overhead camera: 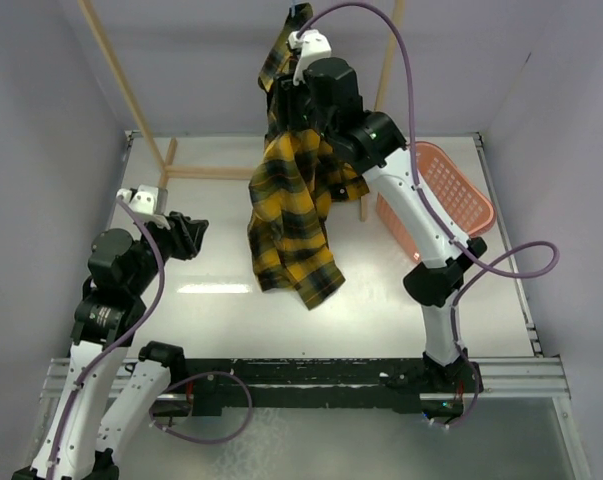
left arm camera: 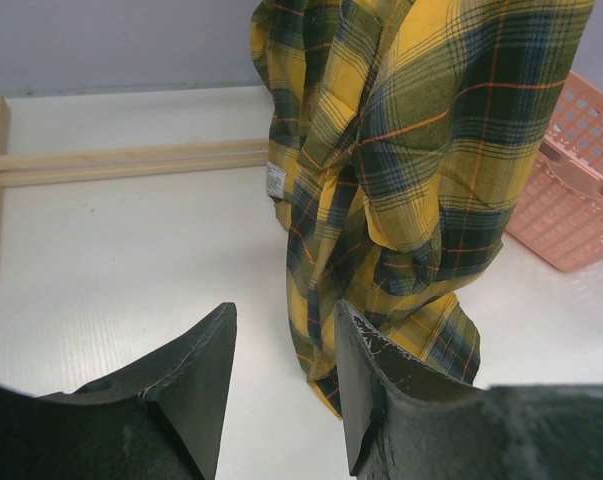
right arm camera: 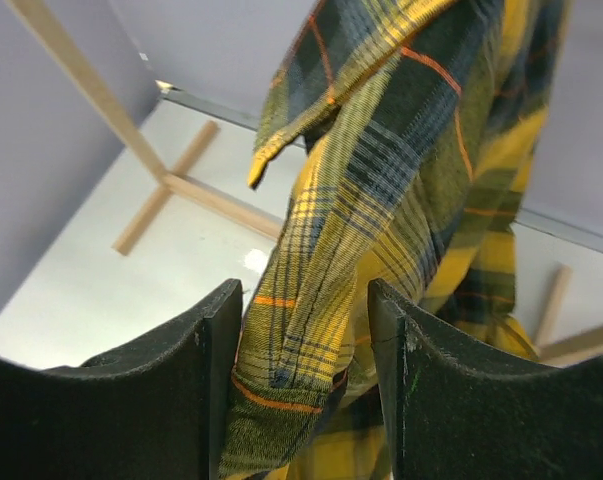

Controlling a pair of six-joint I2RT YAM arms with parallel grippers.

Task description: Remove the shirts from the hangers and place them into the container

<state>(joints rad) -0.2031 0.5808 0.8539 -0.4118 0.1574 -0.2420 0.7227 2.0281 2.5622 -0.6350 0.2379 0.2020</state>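
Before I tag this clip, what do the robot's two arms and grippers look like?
Both the left arm and right arm have white link shells with black joints; a small green light shows on the right one. A purple cable loops along each. The left gripper and right gripper carry matte black wedge-shaped fingers.

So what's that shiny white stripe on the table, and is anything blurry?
Top external view: the stripe is light bouncing off the table, left of the plaid shirt. Right wrist view: a smaller bright spot on the table; the close cloth looks sharp. Left wrist view: even light, no glare, nothing blurry.
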